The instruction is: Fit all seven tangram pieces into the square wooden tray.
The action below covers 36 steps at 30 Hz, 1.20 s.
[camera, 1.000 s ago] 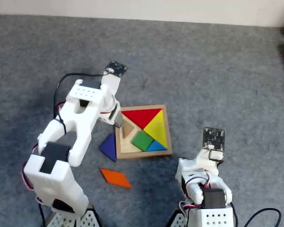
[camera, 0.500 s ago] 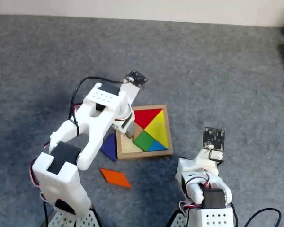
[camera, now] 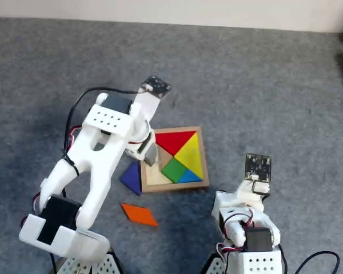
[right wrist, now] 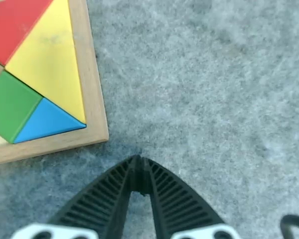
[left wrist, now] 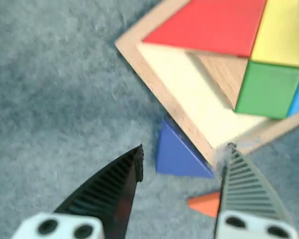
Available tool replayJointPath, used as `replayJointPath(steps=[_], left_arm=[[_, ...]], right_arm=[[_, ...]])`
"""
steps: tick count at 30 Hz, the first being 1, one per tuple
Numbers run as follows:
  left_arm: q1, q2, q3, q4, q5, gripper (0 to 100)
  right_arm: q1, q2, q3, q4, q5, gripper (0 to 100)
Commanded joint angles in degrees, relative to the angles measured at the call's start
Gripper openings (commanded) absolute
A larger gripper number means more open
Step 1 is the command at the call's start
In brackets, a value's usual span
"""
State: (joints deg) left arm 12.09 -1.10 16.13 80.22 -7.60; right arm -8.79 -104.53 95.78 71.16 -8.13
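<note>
Grey carpet [camera: 263, 85] covers the table. Nearest, the right gripper [right wrist: 138, 167] is pinched together on nothing, just off a corner of the square wooden tray [right wrist: 97, 99]. Two pieces lie outside the tray: one orange parallelogram [camera: 140, 214] and one dark-blue triangle [camera: 131, 177] (just beside the rim). The left gripper [left wrist: 185, 148] gapes wide, empty, over that triangle. Five pieces sit inside: red triangle [camera: 171, 141], yellow triangle [camera: 191, 153], green square [camera: 172, 169], light-blue triangle [camera: 188, 176], tan triangle [left wrist: 226, 74].

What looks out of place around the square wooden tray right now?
Two pieces lie outside the square wooden tray, on the grey carpet: a dark blue triangle beside its edge and an orange parallelogram farther off. Part of the tray floor is bare.
</note>
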Motion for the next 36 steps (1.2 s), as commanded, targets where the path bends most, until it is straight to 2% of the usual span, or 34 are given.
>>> replayJointPath(steps=[1,13,22,28,32,36], left_arm=[[-0.48,-3.38,1.54,0.97,0.26,25],[-0.4,-6.55,11.65,1.05,-0.53,25],[2.42,-24.92,25.45,1.05,-15.03,26],[4.7,-27.74,33.45,-1.93,-24.79,26],[6.37,-27.74,37.85,-7.21,-26.9,32],[9.36,-27.65,40.31,-12.57,-26.9,32]], right_arm=[[0.75,-0.75,6.64,0.48,-0.35,0.5],[0.75,-0.75,6.64,0.48,-0.35,0.5],[0.75,-0.75,6.64,0.48,-0.35,0.5],[0.75,-0.75,6.64,0.48,-0.35,0.5],[0.75,-0.75,6.64,0.48,-0.35,0.5],[0.75,-0.75,6.64,0.48,-0.35,0.5]])
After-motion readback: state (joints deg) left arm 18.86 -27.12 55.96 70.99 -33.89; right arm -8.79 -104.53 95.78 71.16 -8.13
